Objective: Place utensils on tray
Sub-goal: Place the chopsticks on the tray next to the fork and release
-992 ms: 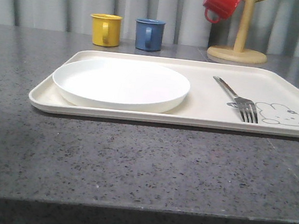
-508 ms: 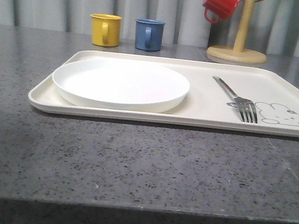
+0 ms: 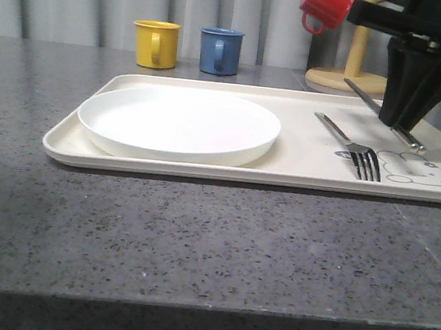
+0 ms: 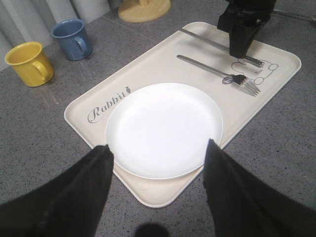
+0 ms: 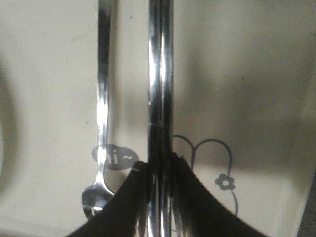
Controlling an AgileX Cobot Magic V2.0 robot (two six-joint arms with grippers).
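Right gripper (image 3: 401,122) clamped on chopsticks (image 4: 207,42), held low over tray (image 3: 204,167) at its 3 o'clock end; fork (image 3: 352,146) lies alongside; left gripper (image 4: 158,153) spread wide, empty, above plate (image 3: 179,122).

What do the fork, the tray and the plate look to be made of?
Fork: polished metal, given its mirror-like glints. Tray: probably matte cream plastic, with soft rounded rim and printed rabbit. Plate: smooth white, plastic or ceramic; the look leaves it open.
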